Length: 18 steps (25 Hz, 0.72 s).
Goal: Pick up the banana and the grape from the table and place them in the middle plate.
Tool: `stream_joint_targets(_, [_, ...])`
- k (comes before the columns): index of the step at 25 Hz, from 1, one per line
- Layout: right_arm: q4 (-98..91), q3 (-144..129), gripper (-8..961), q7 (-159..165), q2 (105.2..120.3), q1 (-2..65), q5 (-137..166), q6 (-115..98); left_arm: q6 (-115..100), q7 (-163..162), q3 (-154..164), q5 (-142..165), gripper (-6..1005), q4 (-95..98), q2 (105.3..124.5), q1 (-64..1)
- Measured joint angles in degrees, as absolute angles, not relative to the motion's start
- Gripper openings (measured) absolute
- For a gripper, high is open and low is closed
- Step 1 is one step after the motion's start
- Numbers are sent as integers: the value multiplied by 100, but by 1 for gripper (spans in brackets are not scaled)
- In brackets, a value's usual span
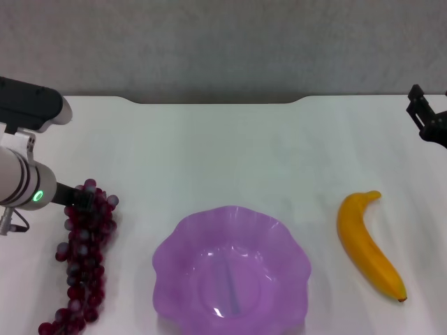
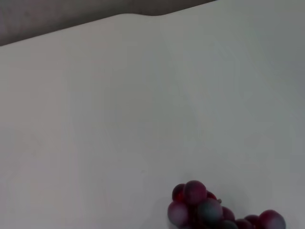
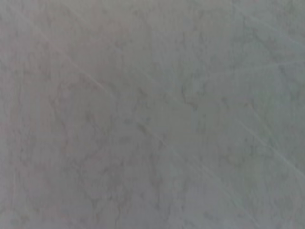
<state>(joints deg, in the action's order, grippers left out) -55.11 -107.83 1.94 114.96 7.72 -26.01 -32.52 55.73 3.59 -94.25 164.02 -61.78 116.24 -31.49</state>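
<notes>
Grape pickup in hand: left gripper (image 1: 78,197) at the far end of the grape (image 1: 84,255), left of the middle plate (image 1: 283,230); finger state cannot be told. Banana (image 1: 369,246) lies right, untouched. Right gripper (image 1: 427,118) parked far right. Next calls for a secure grip, then lift.

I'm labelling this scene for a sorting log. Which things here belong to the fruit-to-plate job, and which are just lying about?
Belongs to the job:
banana, on the table, right of the plate
grape, left of the plate
middle plate, nothing in it
left gripper, at the bunch's far end
right gripper, at the far right edge

Just lying about:
nothing visible
</notes>
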Motion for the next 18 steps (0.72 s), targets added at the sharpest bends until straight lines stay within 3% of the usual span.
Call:
stream_joint_targets(9, [-5506,-10783,656,193,11496,765,-2601,-3252,5574,397,-9351,16418,197,-6211,11628,-3134])
stream_joint_targets(18, [-5504,-10783,656,185,11496,764,-2601,-3252,5832,404,-9351,16447,186,-7074,11628,-2810])
